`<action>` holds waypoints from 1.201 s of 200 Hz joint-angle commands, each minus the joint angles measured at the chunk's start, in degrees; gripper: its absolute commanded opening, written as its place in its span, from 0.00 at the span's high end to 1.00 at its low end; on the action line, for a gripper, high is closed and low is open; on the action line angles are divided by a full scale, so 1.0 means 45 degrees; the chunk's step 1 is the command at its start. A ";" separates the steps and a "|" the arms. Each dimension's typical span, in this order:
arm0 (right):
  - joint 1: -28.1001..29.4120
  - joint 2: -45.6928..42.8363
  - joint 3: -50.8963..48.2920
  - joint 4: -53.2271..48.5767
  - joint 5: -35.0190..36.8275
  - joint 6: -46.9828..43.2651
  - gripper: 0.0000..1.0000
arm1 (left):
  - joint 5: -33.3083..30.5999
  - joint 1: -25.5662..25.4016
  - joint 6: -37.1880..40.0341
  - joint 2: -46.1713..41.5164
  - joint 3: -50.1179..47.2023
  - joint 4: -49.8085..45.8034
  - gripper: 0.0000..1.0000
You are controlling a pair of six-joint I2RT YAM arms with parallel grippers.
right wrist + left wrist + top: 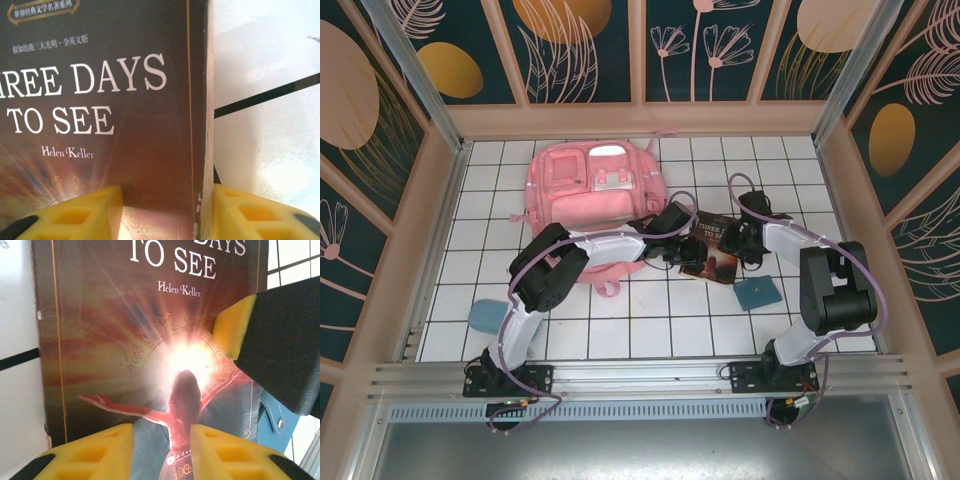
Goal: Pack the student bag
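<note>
Left end effector (162, 450), blocky yellow pads spread, sits over the lower edge of a glossy paperback book (150, 340). Right end effector (167, 210), spread wider, straddles the book's opening edge. The soft pink student bag (595, 190) lies just left on the white tiled worktop (650, 320), with open tiles nearer the bases.

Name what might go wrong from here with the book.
Both tools crowd the book: the right tool sits close to the left tool, so they may collide. The right tool straddles only the book's edge, so a grip may slip. The blue case lies close and may get knocked.
</note>
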 commanded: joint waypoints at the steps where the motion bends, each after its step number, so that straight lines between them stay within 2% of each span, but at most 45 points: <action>1: 0.0038 -0.0386 -0.0096 0.0142 -0.0860 -0.0425 0.58 | 0.0536 -0.0052 0.0219 0.0842 0.0725 -0.0571 0.67; 32: 0.0034 -0.0863 -0.0064 0.0085 -0.1137 -0.0615 0.64 | 0.0538 -0.0047 0.0479 0.1155 0.0760 -0.0936 0.73; 103: 0.0024 -0.1673 0.0078 -0.0022 -0.2004 -0.1152 0.84 | 0.0631 -0.0043 0.0620 0.1234 0.1002 -0.1171 0.75; 151: 0.0038 -0.1711 0.0208 -0.0248 -0.1035 -0.1101 1.00 | 0.0619 -0.0053 0.0771 0.0763 0.0911 -0.0926 0.76; 167: 0.0022 -0.2273 0.0193 -0.0106 -0.0724 -0.1106 1.00 | 0.0908 0.0020 0.0860 0.0009 0.0713 -0.0495 0.64; 188: 0.0037 -0.3228 0.0245 0.0099 -0.0729 -0.1172 1.00 | 0.0694 0.0296 0.1285 -0.1135 0.0657 -0.0642 0.57; 199: 0.0033 -0.3787 0.0292 0.0259 -0.0946 -0.1255 1.00 | 0.0675 0.0644 0.1382 -0.1787 0.0430 -0.0559 0.51; 219: 0.0011 -0.4667 0.0475 0.0544 -0.1830 -0.1368 1.00 | 0.0658 0.1478 0.1245 -0.3212 -0.0445 -0.0123 0.38; 240: -0.0010 -0.5233 0.0765 0.0932 -0.3507 -0.1373 1.00 | 0.0669 0.2492 0.1200 -0.4573 -0.1653 0.0499 0.28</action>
